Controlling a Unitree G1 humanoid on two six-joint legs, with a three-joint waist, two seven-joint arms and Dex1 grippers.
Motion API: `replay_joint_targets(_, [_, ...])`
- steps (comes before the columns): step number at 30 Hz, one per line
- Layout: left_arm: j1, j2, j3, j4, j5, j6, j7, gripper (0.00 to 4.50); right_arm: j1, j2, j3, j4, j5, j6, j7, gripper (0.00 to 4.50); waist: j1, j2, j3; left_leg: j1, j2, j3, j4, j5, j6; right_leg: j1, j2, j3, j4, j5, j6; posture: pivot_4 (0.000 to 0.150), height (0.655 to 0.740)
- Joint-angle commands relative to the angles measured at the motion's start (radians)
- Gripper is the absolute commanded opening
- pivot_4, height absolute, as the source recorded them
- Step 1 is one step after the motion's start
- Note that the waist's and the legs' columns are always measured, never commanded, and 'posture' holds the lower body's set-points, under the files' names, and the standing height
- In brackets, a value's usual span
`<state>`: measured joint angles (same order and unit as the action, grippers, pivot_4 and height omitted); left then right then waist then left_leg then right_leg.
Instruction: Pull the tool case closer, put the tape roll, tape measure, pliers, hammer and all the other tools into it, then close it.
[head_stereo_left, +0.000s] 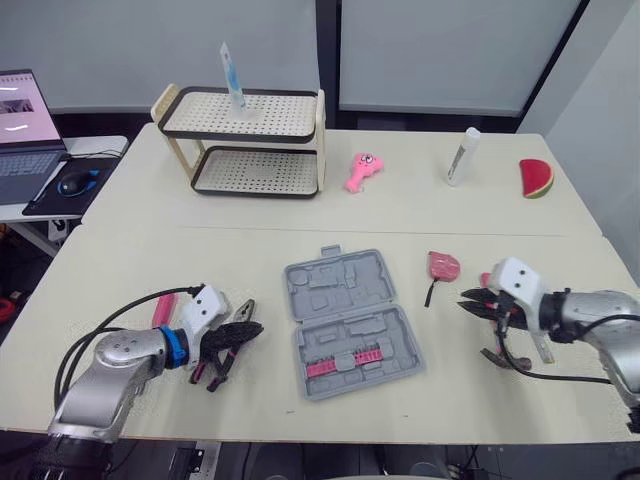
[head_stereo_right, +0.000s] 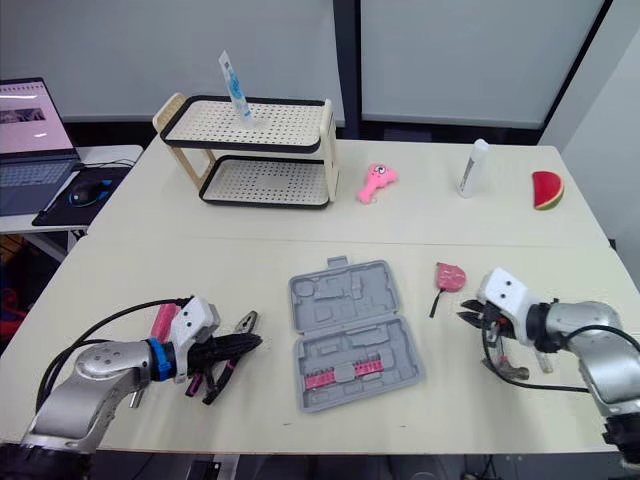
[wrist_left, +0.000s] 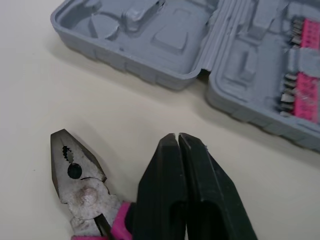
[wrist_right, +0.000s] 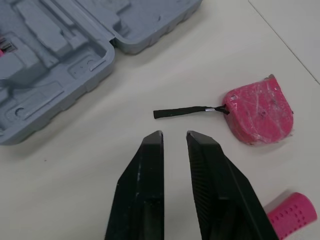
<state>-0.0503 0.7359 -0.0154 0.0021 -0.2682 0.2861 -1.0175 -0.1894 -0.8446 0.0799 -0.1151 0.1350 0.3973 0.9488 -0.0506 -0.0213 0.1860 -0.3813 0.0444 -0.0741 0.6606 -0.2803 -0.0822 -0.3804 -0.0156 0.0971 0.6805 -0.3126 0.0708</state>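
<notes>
The grey tool case (head_stereo_left: 345, 320) lies open at the table's middle, with pink bits in its near half. My left gripper (head_stereo_left: 255, 330) is shut and empty, its fingertips (wrist_left: 178, 137) resting over the pink-handled pliers (wrist_left: 80, 185), left of the case. A pink-handled tool (head_stereo_left: 163, 308) lies behind that arm. My right gripper (wrist_right: 174, 135) is open by a narrow gap with nothing in it, and points toward the case from the right. The pink tape measure (wrist_right: 260, 112) lies just beyond it. A metal tool head (head_stereo_left: 498, 357) and a pink grip (wrist_right: 292, 215) lie by the right wrist.
At the back stand a two-tier rack (head_stereo_left: 245, 140), a pink toy (head_stereo_left: 362, 170), a white tube (head_stereo_left: 462, 156) and a watermelon slice (head_stereo_left: 537, 178). A laptop (head_stereo_left: 22, 120) and mouse sit on a side desk at the far left.
</notes>
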Motion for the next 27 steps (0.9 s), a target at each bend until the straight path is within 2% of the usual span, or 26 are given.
replay_joint_targets(1, [-0.049, -0.023, -0.054, 0.059, 0.051, -0.077, -0.019, 0.00, -0.060, 0.037, 0.068, 0.063, -0.067, -0.040, -0.023, 0.01, 0.000, 0.000, 0.000, 0.000, 0.000, 0.000, 0.000, 0.000, 0.000, 0.000, 0.000, 0.000, 0.000, 0.000, 0.000, 0.150, 0.7350])
replay_joint_targets(17, [-0.142, -0.124, -0.157, 0.215, 0.151, -0.210, -0.013, 0.00, -0.258, 0.211, 0.214, 0.308, -0.193, -0.104, -0.034, 0.01, -0.001, 0.001, 0.000, 0.000, 0.000, -0.001, 0.001, 0.000, 0.000, 0.000, 0.000, -0.001, 0.001, 0.000, 0.000, 0.150, 0.7350])
replay_joint_targets(27, [-0.175, -0.172, -0.165, 0.236, 0.173, -0.229, -0.006, 0.00, -0.276, 0.262, 0.247, 0.332, -0.206, -0.102, -0.003, 0.01, 0.003, 0.001, -0.001, 0.000, -0.001, -0.002, 0.001, 0.000, 0.000, 0.001, 0.000, -0.002, 0.002, 0.000, 0.000, 0.150, 0.7350])
